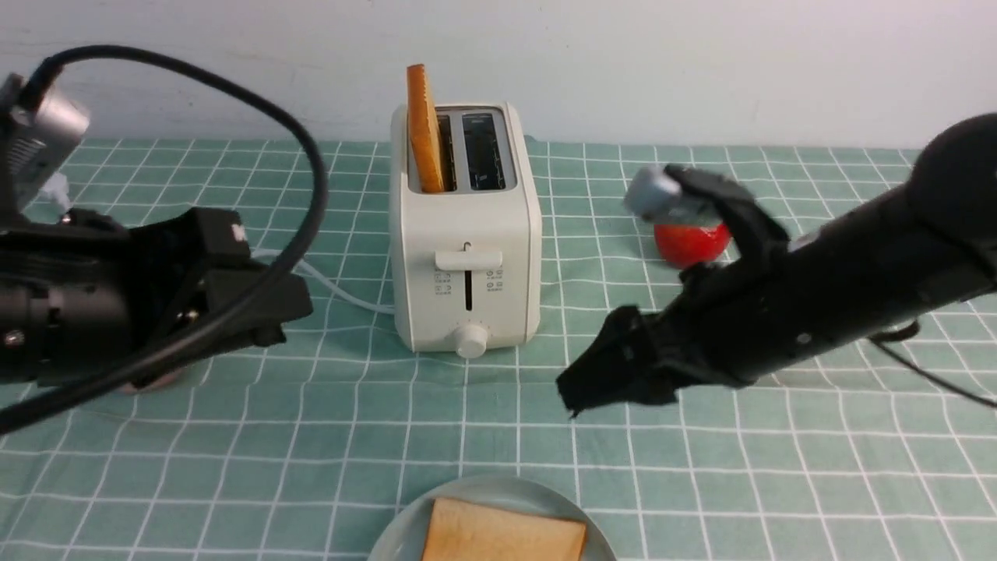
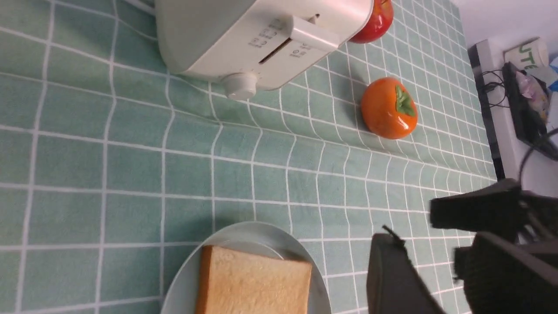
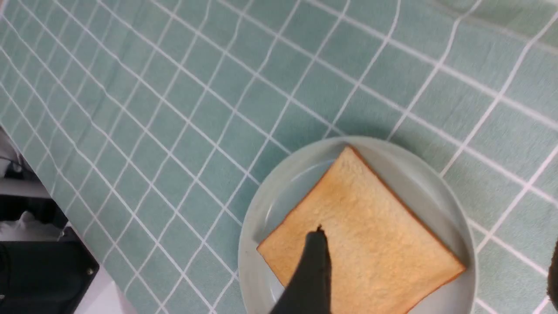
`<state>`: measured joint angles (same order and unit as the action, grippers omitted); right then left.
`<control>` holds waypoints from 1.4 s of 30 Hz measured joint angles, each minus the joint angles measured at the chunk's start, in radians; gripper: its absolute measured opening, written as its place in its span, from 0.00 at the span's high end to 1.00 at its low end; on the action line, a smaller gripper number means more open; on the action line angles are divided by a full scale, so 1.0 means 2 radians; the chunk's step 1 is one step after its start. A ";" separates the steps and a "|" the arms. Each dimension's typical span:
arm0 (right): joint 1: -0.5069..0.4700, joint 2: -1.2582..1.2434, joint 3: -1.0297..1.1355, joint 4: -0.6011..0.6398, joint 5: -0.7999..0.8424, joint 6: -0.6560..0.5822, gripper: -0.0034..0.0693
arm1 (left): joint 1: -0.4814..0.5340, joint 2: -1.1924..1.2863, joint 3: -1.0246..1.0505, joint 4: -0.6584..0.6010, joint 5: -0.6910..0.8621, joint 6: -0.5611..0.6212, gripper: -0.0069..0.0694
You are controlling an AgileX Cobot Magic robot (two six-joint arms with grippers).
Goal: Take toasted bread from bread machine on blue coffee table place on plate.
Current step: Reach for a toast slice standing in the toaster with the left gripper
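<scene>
Toast is half moved: one square golden-tan slice (image 1: pixel 505 534) lies on the round pale blue-green plate (image 1: pixel 401 534), bottom centre; the second slice (image 1: pixel 424 128) stands in the cream-white boxy toaster (image 1: pixel 467 265), upper centre. Right tool (image 1: pixel 584 389), fingers apart and empty, hovers above the plated slice; left tool (image 1: pixel 284 319), also apart, sits left of the toaster.

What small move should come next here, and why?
Probably move the open left gripper toward the golden-brown square toast slice standing in the cream-white boxy toaster, in its left slot. Another slice of toast already lies flat on the round pale blue-green plate, the open right gripper near it holds nothing, and the upright slice is nearer the left arm.
</scene>
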<state>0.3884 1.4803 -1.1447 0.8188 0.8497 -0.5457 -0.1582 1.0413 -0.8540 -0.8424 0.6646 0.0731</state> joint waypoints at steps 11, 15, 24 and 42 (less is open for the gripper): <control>-0.017 -0.132 -0.009 -0.039 0.059 -0.058 0.34 | -0.001 0.164 -0.183 -0.045 0.040 0.187 0.59; -0.017 -0.148 -0.009 -0.067 0.062 -0.049 0.36 | -0.002 0.206 -0.268 0.022 0.058 0.128 0.59; -0.017 -0.158 -0.009 -0.090 0.059 -0.035 0.37 | -0.088 0.338 -0.479 0.339 0.126 -0.096 0.57; -0.017 -0.158 -0.009 -0.085 0.060 -0.033 0.37 | -0.133 0.522 -0.591 0.543 0.044 -0.407 0.24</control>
<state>0.3538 1.1636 -1.1621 0.6496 0.9688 -0.6117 -0.4247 2.0861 -2.0359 0.2433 0.7535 -0.7401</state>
